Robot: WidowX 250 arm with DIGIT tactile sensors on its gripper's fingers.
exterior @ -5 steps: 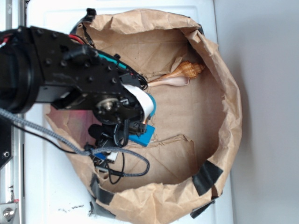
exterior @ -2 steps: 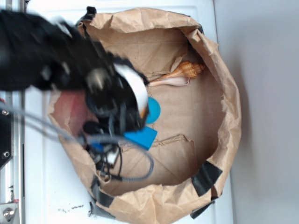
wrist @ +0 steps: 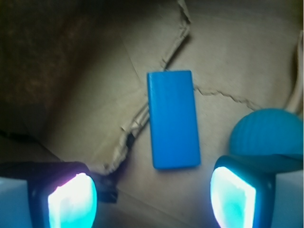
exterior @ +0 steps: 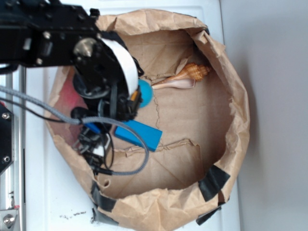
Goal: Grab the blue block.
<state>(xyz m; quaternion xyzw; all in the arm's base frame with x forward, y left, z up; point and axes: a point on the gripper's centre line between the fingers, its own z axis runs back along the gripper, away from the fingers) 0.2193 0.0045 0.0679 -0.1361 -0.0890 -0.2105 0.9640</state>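
Observation:
The blue block (exterior: 138, 134) is a flat bright blue brick lying on the brown paper floor of the bag. In the wrist view the blue block (wrist: 173, 125) lies lengthwise ahead of my gripper (wrist: 152, 195), free and touched by neither finger. The left pad (wrist: 71, 202) and right pad (wrist: 232, 197) stand wide apart with only paper between them, so the gripper is open. In the exterior view the black arm (exterior: 91, 57) hangs over the bag's upper left and hides the fingers.
A teal ball (exterior: 145, 92) sits by the wrist; in the wrist view the ball (wrist: 268, 135) is just beyond the right finger. A seashell (exterior: 185, 77) lies at the back. The crumpled paper bag wall (exterior: 236, 120) rings everything. Cables (exterior: 120, 159) trail by the block.
The arm has swung up and to the left, uncovering the whole blue block. The teal ball now sits higher and further left than before.

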